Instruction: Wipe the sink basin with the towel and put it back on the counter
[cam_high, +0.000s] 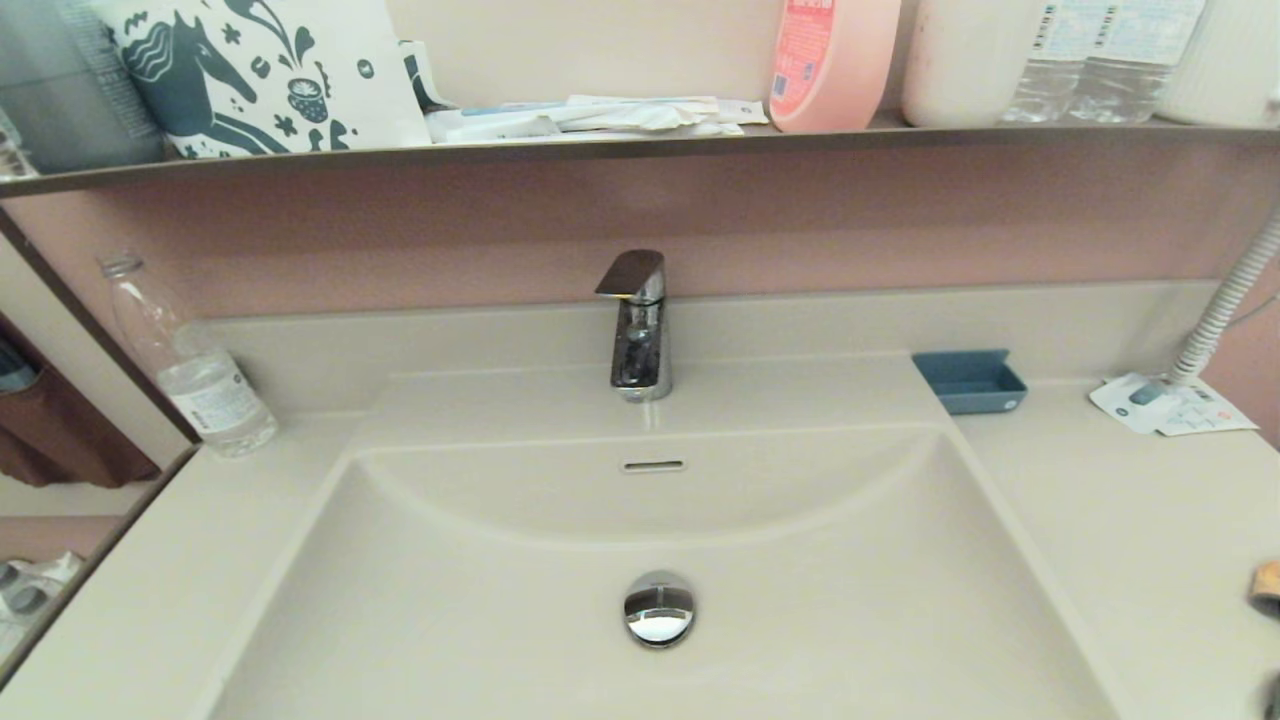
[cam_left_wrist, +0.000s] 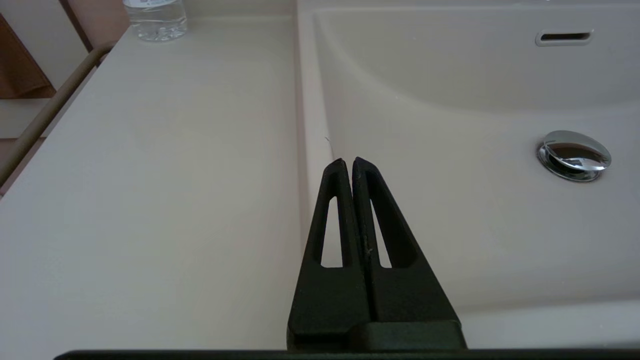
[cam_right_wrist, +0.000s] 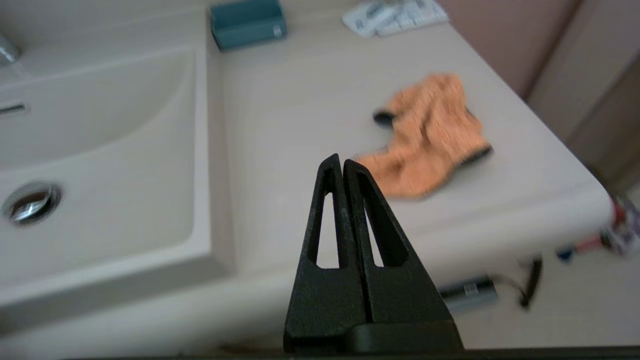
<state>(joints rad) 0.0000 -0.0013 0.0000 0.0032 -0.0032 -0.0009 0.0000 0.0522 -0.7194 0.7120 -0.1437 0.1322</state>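
Note:
The beige sink basin (cam_high: 480, 610) lies open in front of me, with its chrome drain plug (cam_high: 659, 608) and slot overflow (cam_high: 652, 466). The tan-orange towel (cam_right_wrist: 430, 135) lies crumpled on the counter (cam_right_wrist: 300, 100) to the right of the basin; only its edge (cam_high: 1268, 585) shows in the head view. My right gripper (cam_right_wrist: 340, 160) is shut and empty, hovering short of the counter's front edge, a little apart from the towel. My left gripper (cam_left_wrist: 348, 161) is shut and empty over the basin's left rim, near the left counter (cam_left_wrist: 150, 150).
A chrome faucet (cam_high: 637, 325) stands behind the basin. A small blue tray (cam_high: 968, 381) and white printed packets (cam_high: 1170, 405) sit at the back right, with a ribbed hose (cam_high: 1225, 300) above them. A water bottle (cam_high: 190, 365) stands back left. A dark-edged shelf (cam_high: 640, 145) holds bottles overhead.

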